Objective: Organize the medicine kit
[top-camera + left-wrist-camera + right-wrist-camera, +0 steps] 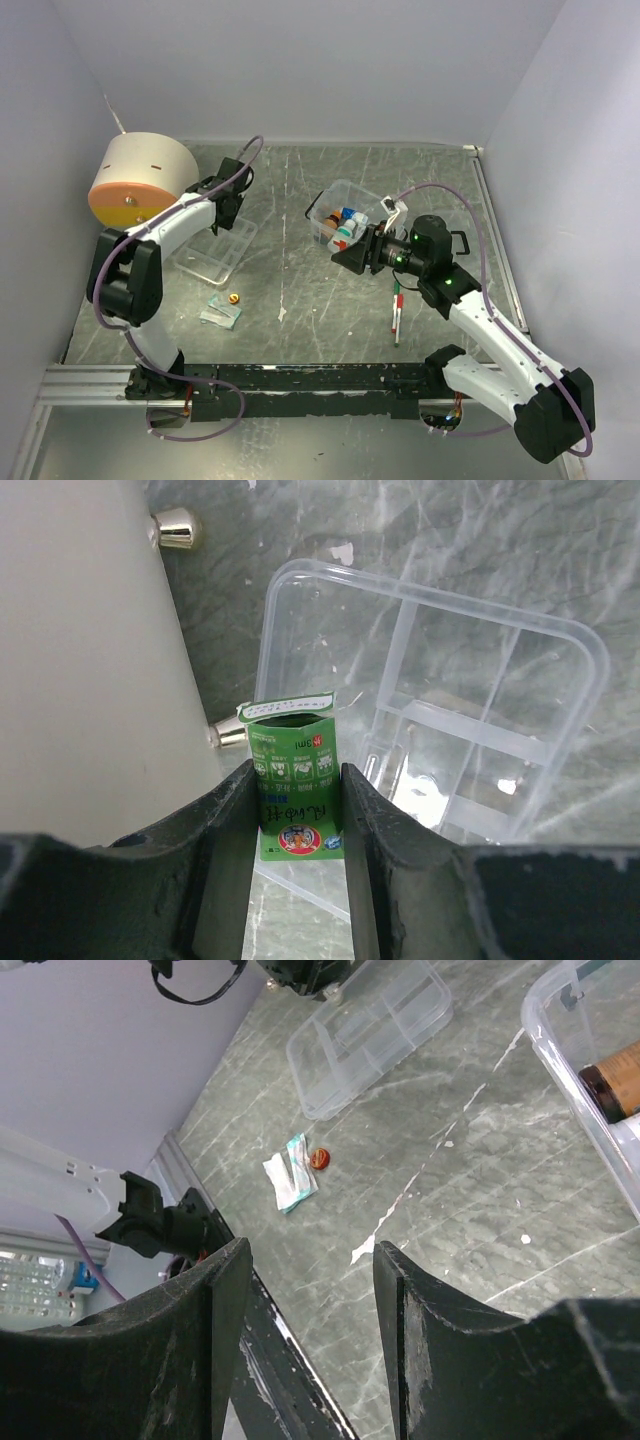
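Observation:
The medicine kit's clear box (340, 203) stands mid-table with small bottles and tubes in it; its wall (575, 1045) shows in the right wrist view with a brown bottle (612, 1078) inside. The kit's clear compartment tray (215, 252) lies apart to the left. My left gripper (228, 205) hangs over the tray's far end, shut on a small green carton (295, 790) that sits above the tray's edge (440, 710). Just in front of the box, my right gripper (352, 250) is open, and between its fingers (225, 1290) only bare table shows.
A round beige-and-orange drum (140, 180) stands close beside the left gripper, its side (80, 660) filling the left part of the left wrist view. On the table lie a flat white packet (220, 312), a small orange cap (234, 298) and two pens with red and green parts (397, 310). A black rail (300, 380) runs along the near edge.

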